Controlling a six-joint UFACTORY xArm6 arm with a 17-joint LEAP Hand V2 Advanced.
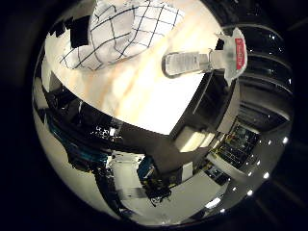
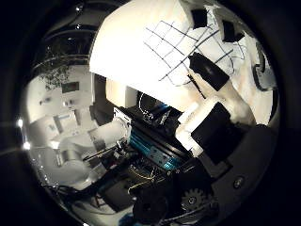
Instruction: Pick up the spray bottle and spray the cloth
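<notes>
Spray bottle (image 1: 192,62): standing on the table (image 1: 144,91), well clear of the fingers (image 2: 211,75).
Cloth (image 1: 115,31): checked, beyond the fingertips.
Hand (image 2: 211,122): fingers extended, holding nothing.

A pale, marble-patterned tabletop (image 1: 139,91) carries a clear plastic spray bottle with a red-and-white trigger head (image 1: 192,61) near a crumpled white cloth with dark grid lines (image 1: 113,31).

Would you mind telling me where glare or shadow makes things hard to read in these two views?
Little finger side view: the table is brightly lit, its pale top nearly washed out; the spray bottle and checked cloth remain legible. Thumb side view: the cloth is washed out, the hand stands dark against it, and below the table lies deep shadow.
</notes>
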